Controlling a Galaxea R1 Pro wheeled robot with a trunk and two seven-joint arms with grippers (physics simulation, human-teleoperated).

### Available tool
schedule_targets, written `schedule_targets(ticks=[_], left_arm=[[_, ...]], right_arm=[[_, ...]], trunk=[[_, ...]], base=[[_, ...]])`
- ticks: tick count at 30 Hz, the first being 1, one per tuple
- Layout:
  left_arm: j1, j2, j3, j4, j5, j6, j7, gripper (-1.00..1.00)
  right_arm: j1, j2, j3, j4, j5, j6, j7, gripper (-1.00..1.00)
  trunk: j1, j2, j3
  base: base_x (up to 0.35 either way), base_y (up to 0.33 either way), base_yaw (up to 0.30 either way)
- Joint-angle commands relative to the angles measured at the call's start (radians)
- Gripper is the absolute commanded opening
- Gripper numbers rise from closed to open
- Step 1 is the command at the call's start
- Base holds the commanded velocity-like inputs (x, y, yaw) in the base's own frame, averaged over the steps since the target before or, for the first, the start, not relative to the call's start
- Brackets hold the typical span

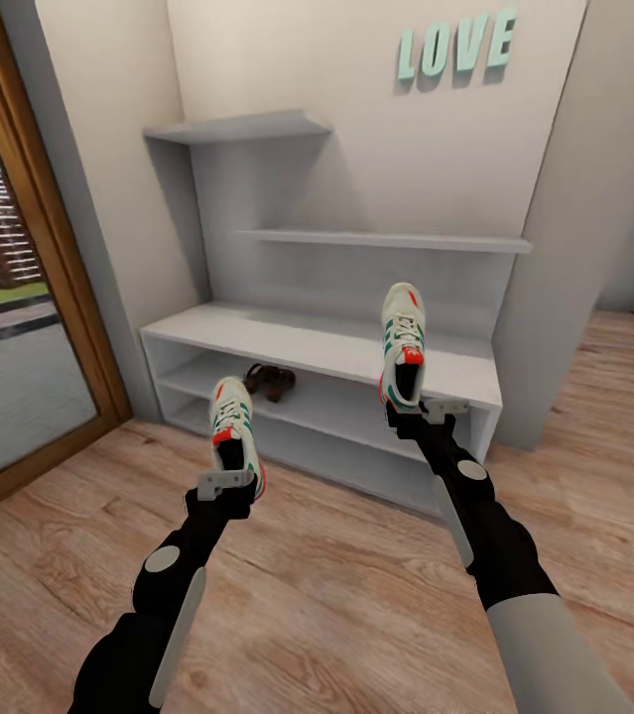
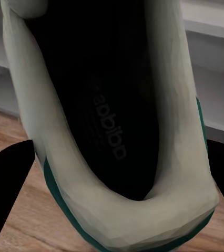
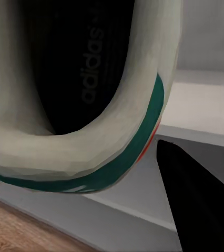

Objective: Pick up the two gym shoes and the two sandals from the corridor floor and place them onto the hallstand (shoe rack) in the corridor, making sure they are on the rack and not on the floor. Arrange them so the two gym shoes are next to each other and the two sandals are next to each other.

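Both end effectors carry a gym shoe at the hallstand [image 1: 460,372]: your left end effector [image 1: 227,486] is clamped on the heel of the left gym shoe [image 1: 234,421], your right end effector [image 1: 426,409] on the heel of the right gym shoe [image 1: 403,342]. Each shoe points toe-forward, its long axis running away from you toward the wall. The right gym shoe hangs over the rack's flat top, so that arm is nearer a placement; the left one hangs lower, in front of the open compartments, above the corridor floor [image 1: 336,585]. A pair of dark sandals [image 1: 269,380] lies inside the upper compartment, just behind the left shoe. Your likely next move is setting both shoes side by side on the top, which looks unobstructed.
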Motion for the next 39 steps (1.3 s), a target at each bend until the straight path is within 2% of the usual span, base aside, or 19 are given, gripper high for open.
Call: schedule_targets(ticks=[1,26,39], left_arm=[[0.0,0.0,-0.001,-0.002,0.003,0.005,0.007,-1.0],[0.0,0.0,-0.001,-0.002,0.003,0.005,0.007,-1.0],[0.0,0.0,-0.001,-0.002,0.003,0.005,0.007,-1.0]], right_arm=[[-0.001,0.0,0.0,-0.001,-0.004,0.005,0.0,-1.0],[-0.001,0.0,0.0,-0.001,-0.004,0.005,0.0,-1.0],[-0.001,0.0,0.0,-0.001,-0.004,0.005,0.0,-1.0]], trunk=[[0.0,0.0,-0.001],[0.0,0.0,-0.001],[0.0,0.0,-0.001]], base=[[0.0,0.0,-0.253],[0.0,0.004,-0.253],[0.0,0.241,-0.253]])
